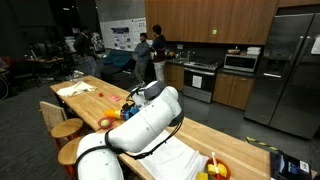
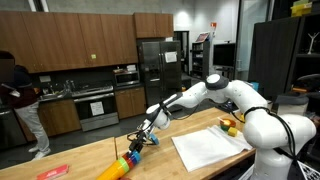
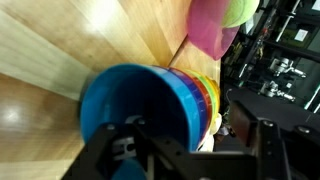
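Gripper (image 3: 178,150) jaws spread wide over blue cup (image 3: 140,95) topping nested colored stack (image 3: 207,98), grip unclear; wooden table (image 3: 60,40); office kitchen, wall poster (image 1: 122,37) text unreadable.

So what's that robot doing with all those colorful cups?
The robot arm is reaching down to a stack of colorful cups that seems to lie on its side on the wooden table. Its gripper sits right at the blue cup on the end of the stack, jaws open either side of its rim, not squeezing yet. A pink cup lies just beyond.
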{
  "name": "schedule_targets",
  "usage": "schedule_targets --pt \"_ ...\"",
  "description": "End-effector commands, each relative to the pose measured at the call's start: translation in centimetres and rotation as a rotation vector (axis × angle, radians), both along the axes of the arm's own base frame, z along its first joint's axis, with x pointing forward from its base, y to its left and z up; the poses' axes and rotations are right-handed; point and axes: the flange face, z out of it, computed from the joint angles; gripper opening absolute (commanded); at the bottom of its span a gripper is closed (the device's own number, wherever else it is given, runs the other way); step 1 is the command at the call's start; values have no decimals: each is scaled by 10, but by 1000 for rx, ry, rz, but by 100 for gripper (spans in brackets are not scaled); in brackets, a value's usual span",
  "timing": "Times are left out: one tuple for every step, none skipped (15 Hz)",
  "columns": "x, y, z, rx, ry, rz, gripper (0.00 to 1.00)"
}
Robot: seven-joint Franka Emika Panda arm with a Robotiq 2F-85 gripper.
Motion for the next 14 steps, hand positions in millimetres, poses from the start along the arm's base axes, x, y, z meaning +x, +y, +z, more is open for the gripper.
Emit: schedule_targets --pt "8 3 -2 25 -8 22 44" --pt "9 2 -2 30 -14 23 37" --pt "12 0 -2 33 -21 18 30" --pt "12 -1 -1 40 -23 18 21" --pt "12 -3 0 53 -24 19 16" --pt "15 -5 0 61 -31 16 15" --pt "15 -7 0 74 -36 11 14" --pt "15 -9 2 89 -41 5 12" --pt "15 -13 3 100 -50 -1 10" --pt "16 -17 5 111 -58 -12 8" --pt "17 -22 7 120 -68 -23 8" --pt "17 -29 11 127 -81 -40 5" --pt "19 -35 14 136 -91 -58 4" --pt "18 -44 17 143 -104 -81 1"
